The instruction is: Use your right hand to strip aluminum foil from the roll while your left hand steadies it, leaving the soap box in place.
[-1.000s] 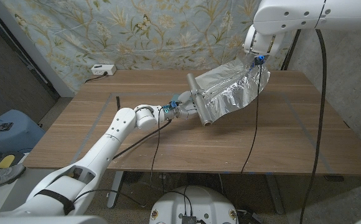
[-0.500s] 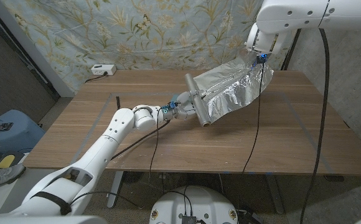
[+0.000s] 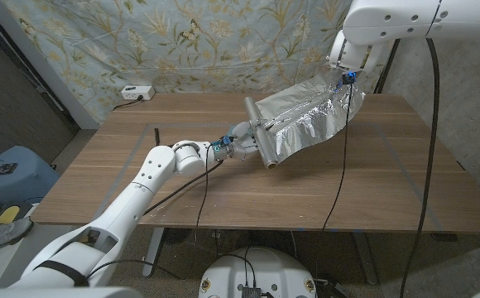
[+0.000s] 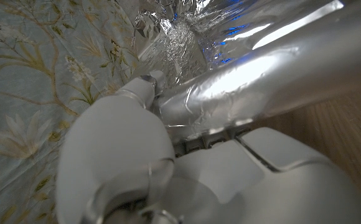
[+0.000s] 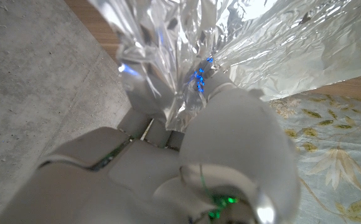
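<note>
While left hand (image 3: 238,146) grips roll (image 3: 261,143), right hand (image 3: 345,76) holds foil (image 3: 306,120) above table (image 3: 372,182)

The foil roll (image 3: 258,132) is shiny silver, its pulled sheet (image 3: 306,120) crinkled silver with blue glints. Both hands, left hand (image 3: 238,145) and right hand (image 3: 345,70), are white. The surface (image 3: 127,174) is brown wood grain. The far curtain (image 3: 182,41) is pale blue-green with cream leaves and butterflies.

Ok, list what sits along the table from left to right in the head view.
White power strip at the far edge → left hand gripping the roll → silver aluminum foil roll → crinkled unrolled foil sheet → right hand holding the sheet's far end up.
</note>
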Available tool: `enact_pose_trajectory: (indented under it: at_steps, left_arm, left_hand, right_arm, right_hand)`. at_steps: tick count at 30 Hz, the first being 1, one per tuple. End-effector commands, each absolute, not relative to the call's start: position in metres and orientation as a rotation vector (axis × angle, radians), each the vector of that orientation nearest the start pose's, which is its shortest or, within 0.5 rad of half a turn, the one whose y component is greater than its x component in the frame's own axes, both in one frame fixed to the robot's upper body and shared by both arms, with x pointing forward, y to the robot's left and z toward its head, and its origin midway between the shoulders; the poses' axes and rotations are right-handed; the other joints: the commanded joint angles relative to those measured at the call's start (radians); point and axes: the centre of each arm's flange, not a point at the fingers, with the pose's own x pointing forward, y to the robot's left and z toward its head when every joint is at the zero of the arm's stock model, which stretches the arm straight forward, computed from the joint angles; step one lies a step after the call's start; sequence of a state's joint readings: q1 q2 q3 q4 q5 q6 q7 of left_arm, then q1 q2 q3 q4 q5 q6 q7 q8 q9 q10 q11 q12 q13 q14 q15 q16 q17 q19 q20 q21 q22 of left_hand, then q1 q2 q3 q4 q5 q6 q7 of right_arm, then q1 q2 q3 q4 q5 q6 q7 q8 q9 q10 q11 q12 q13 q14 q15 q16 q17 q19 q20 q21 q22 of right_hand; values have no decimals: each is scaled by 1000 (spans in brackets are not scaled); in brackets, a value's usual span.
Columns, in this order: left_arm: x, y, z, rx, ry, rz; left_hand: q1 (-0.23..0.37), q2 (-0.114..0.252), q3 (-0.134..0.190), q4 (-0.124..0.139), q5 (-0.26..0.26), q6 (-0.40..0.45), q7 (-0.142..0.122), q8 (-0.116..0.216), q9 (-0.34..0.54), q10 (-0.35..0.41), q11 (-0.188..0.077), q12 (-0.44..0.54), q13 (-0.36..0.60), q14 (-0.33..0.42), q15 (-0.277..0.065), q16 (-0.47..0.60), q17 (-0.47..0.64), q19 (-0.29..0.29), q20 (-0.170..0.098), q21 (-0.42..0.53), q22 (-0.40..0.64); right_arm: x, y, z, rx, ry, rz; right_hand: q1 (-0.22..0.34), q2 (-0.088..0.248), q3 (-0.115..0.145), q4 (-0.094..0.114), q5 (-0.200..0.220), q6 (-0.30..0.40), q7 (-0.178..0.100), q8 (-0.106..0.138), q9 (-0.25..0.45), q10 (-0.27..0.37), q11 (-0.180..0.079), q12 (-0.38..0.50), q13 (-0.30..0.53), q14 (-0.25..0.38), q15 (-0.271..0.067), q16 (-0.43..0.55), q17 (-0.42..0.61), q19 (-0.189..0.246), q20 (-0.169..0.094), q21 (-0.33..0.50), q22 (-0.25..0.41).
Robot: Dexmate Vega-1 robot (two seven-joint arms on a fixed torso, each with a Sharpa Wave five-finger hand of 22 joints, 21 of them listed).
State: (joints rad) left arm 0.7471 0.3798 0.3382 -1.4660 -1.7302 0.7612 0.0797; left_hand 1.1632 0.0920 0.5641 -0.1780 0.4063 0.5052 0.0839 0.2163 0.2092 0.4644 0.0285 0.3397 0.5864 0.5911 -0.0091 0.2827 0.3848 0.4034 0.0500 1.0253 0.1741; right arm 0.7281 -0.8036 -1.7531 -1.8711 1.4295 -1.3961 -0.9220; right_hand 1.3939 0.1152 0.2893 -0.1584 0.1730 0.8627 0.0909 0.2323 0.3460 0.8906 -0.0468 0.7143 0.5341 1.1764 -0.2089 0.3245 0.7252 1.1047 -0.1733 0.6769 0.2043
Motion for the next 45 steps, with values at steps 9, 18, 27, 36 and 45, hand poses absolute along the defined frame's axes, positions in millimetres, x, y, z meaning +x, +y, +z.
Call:
enact_pose_trajectory:
  at_steps: [9,18,27,36,45]
  left_arm:
    - [592,113,-32,-854,325,-910]
    - [587,109,-35,-860,326,-916]
    - [583,110,-38,-861,327,-913]
    - [582,114,-39,-862,324,-927]
    - [584,119,-38,-856,327,-939]
  left_hand:
    - [10,2,2,9,-6,14,2,-4,3,10,2,-3,6,5,-4,3,2,-2,1,5,4]
    - [10,2,3,10,-6,15,1,-5,3,10,3,-5,7,5,-4,3,1,-3,2,6,4]
    - [7,2,3,12,-7,13,2,-7,3,9,6,-7,8,2,-3,2,-1,-5,2,6,4]
    - [-1,-4,-3,15,-10,0,-4,-12,3,-7,6,-16,10,-11,7,-2,-2,-12,7,4,3]
    - [-9,-6,-9,17,-13,-32,-51,-22,3,-26,-10,-27,13,-25,22,-5,-2,-27,19,0,4]
  right_arm:
    - [508,-227,215,-1258,155,-417]
    - [502,-231,215,-1259,154,-421]
    - [499,-235,216,-1255,160,-430]
    - [498,-236,217,-1256,172,-437]
    - [500,-238,217,-1249,191,-440]
  right_hand:
    - [4,9,-5,3,6,9,0,-8,3,7,-6,11,0,5,-6,-10,8,-12,0,17,0]
    - [5,10,-6,2,7,10,-3,-10,4,5,-7,12,1,7,-6,-14,10,-16,-1,26,-1]
    - [4,12,-8,3,7,9,-1,-12,5,3,-8,14,2,8,-4,-18,14,-21,-2,37,-2]
    - [5,11,-9,2,8,11,-2,-13,6,4,-7,15,1,6,-5,-23,17,-25,-2,48,-4]
    - [5,11,-9,2,8,12,-2,-14,6,6,-5,16,0,8,-6,-26,19,-29,-2,56,-5]
